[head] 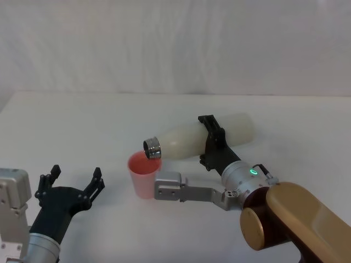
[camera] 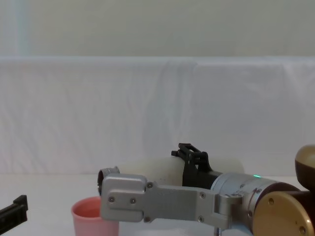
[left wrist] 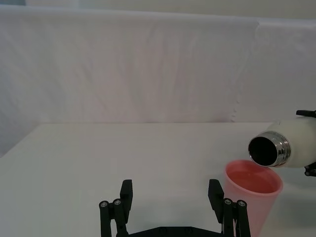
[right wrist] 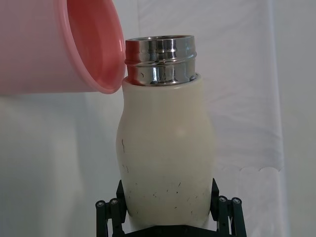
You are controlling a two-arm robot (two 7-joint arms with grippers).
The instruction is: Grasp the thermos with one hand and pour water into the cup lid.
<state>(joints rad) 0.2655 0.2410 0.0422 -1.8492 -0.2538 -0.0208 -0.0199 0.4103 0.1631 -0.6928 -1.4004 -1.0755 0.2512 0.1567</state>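
Observation:
The cream-white thermos point(head: 189, 141) lies tilted almost level above the table, and my right gripper point(head: 211, 139) is shut around its body. Its steel neck point(head: 152, 148) hangs over the rim of the pink cup lid point(head: 143, 174), which stands upright on the table. No stream shows between them. In the right wrist view the thermos point(right wrist: 168, 158) sits between the black fingers point(right wrist: 224, 213), with the cup lid point(right wrist: 64, 44) at its mouth. The left wrist view shows the thermos mouth point(left wrist: 264, 150) above the cup lid point(left wrist: 252, 197). My left gripper point(head: 74, 183) rests open, left of the cup lid.
The white table point(head: 82, 126) stretches bare to the left and behind, backed by a white cloth wall point(head: 175, 44). My right wrist camera on its bracket lies just right of the cup lid. In the chest view that bracket point(camera: 157, 201) crosses in front of the thermos point(camera: 152, 169).

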